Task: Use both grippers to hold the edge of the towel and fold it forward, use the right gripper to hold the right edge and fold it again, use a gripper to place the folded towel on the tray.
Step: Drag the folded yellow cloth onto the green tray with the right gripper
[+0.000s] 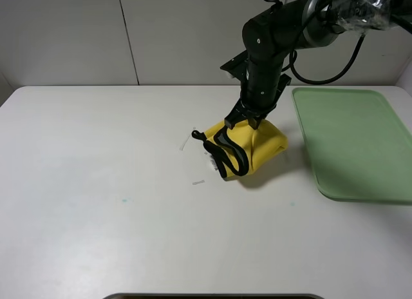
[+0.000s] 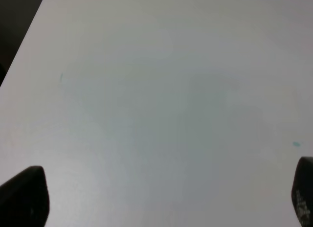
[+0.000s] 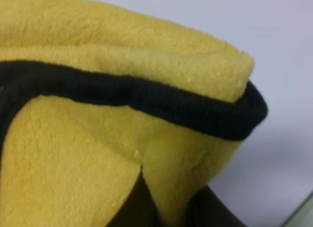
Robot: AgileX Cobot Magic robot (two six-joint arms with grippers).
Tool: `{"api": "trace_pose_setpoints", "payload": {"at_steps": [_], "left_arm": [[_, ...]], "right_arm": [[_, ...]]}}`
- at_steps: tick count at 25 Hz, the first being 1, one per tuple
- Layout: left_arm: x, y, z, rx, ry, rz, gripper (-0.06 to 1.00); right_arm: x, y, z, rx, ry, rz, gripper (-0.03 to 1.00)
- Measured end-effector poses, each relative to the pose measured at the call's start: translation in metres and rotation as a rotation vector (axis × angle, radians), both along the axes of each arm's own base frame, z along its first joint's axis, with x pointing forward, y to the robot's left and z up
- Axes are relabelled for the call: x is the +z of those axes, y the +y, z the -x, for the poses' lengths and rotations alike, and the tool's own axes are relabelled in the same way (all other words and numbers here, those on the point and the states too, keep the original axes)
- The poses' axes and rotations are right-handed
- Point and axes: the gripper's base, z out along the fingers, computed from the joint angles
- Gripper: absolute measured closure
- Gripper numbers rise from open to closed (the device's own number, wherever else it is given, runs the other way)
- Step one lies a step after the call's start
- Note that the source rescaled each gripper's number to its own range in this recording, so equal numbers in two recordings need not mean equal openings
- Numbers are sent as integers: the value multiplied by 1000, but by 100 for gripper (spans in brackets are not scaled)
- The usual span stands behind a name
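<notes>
— So, from the high camera, where does the right gripper (image 1: 242,124) stand?

— It comes down from the bulky black arm with the clear plastic wrap and is clamped on the top of the soft yellow towel with black trim (image 1: 254,147). The cloth is bunched into a hump directly under the jaw, its lower part resting on the white table (image 1: 96,183). The black stitched edge (image 1: 225,158) curls down the side of the hump away from the flat pale green plastic tray (image 1: 354,141); the tray lies beside the gripper on its other side, apart from the cloth.

— And the left wrist camera?

— Only bare white table, with the two dark fingertips (image 2: 24,197) of the left gripper (image 2: 164,200) far apart at the corners, nothing between them.

— The right wrist camera?

— Yellow pile fills it. The black border crosses the cloth and bends round a folded corner, and the towel is pinched between the dark fingers (image 3: 210,210) close to the lens.
</notes>
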Motion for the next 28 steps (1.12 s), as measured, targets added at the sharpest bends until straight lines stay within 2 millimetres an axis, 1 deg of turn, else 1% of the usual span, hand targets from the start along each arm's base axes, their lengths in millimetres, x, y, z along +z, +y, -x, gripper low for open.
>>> {"api": "trace_pose_setpoints", "payload": {"at_steps": [4, 7, 17, 21, 28], "left_arm": [[0, 0, 0, 0, 0, 0, -6], [0, 0, 0, 0, 0, 0, -6], [0, 0, 0, 0, 0, 0, -6], [0, 0, 0, 0, 0, 0, -6], [0, 0, 0, 0, 0, 0, -6]], "right_arm": [[1, -6, -4, -10, -21, 27, 90], [1, -20, -11, -45, -22, 29, 90], [1, -92, -38, -223, -21, 30, 90], [1, -125, -46, -301, -20, 30, 90], [1, -178, -53, -425, -22, 30, 90]]}}
